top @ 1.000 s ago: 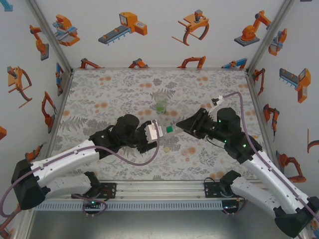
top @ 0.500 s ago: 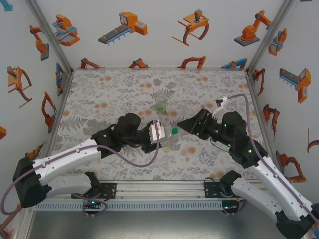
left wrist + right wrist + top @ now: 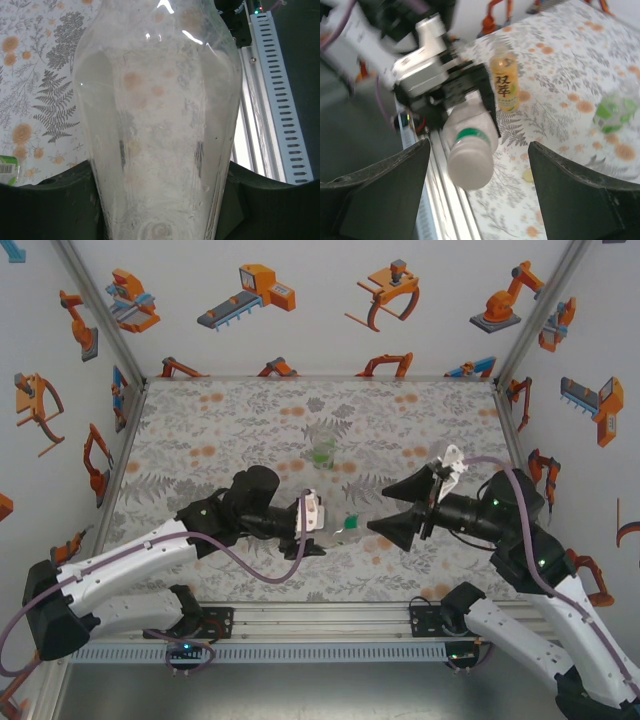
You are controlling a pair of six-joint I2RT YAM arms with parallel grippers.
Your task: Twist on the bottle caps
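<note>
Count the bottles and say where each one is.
3. The colourless bottle is held by the left gripper; the amber bottle stands beside it; the green-tinted bottle sits mid-table.

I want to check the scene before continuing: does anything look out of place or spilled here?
The left gripper holds the clear bottle sideways, not standing. One yellowish cap lies loose on the mat near the upright amber bottle. No spill is visible.

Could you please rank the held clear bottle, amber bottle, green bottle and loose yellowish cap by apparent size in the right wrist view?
1. held clear bottle, nearest the camera
2. amber bottle and green bottle: about alike, the green blurred
3. yellowish cap
</note>
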